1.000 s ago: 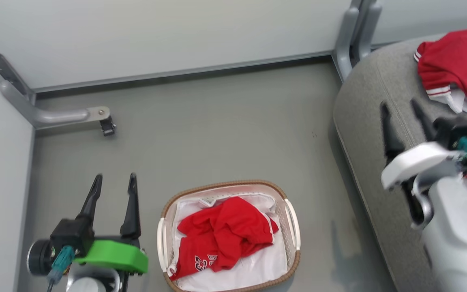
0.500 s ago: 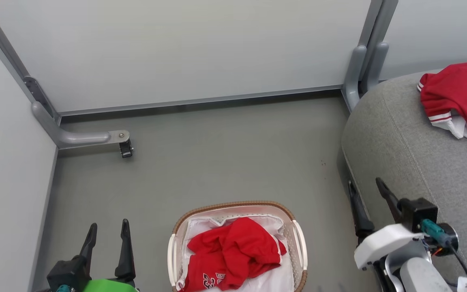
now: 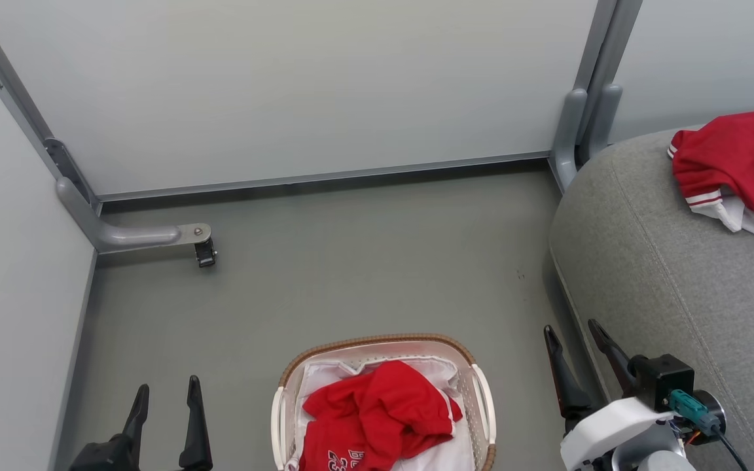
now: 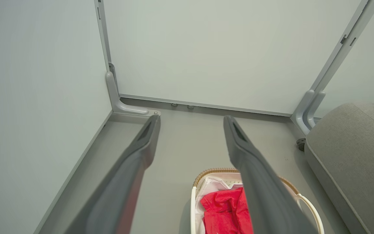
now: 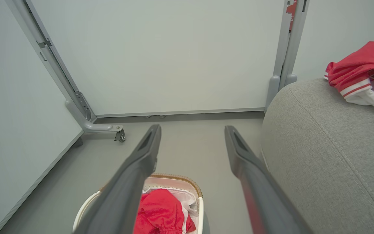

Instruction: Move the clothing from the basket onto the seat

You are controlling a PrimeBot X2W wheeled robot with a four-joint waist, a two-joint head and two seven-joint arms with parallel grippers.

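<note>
Nearest, the clothing, red and crumpled, lies in the basket on the floor, between the left gripper and the right gripper, both empty with fingers spread wide. The right gripper, just beside the seat, looks the closer to the basket's rim, with nothing in between. Farther right, a second red garment rests on the seat.

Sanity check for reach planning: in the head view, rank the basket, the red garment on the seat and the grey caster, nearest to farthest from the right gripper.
From the right gripper, jaws open:
1. basket, low and just to its left.
2. red garment, ahead and to its right, lying on the seat.
3. caster, farthest, well off to its left and ahead.
</note>
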